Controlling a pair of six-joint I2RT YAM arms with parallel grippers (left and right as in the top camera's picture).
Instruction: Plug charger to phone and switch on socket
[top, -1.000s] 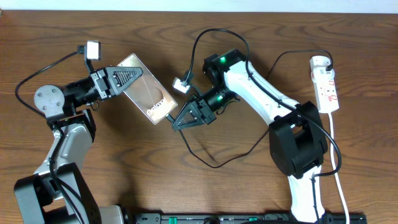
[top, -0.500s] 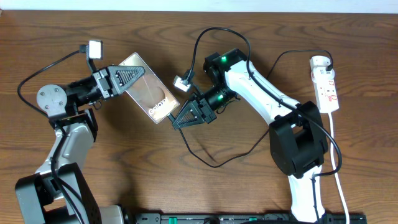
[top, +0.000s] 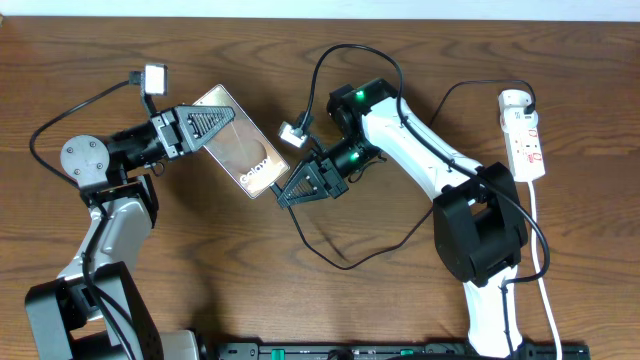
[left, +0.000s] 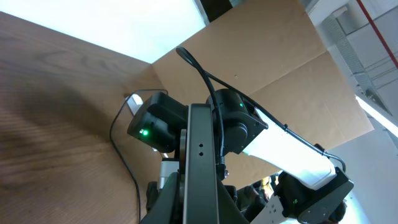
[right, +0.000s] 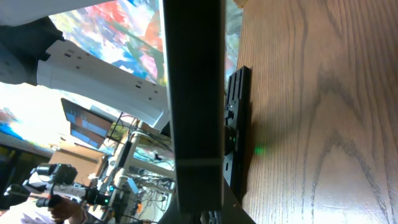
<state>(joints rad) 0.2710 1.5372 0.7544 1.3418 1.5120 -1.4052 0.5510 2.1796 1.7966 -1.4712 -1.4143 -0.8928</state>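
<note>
Wood surface (top: 200, 270), overhead: left pincer (top: 213, 125) pinching phone (top: 250, 160), upper left of centre. Right pincer (top: 285, 193) pressed together on charger (top: 347, 266) tip, just beside phone's lower end. Risk: tip misses port and skids, or phone twists in grip. Socket (top: 524, 135), far right, appears overhead and partly in left wrist view; wrist views are largely blocked.

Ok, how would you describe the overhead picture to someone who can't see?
Over a wooden table, the left pincer grips a phone while the right pincer holds a black charger cable beside it. A white power strip lies at the far right.
</note>
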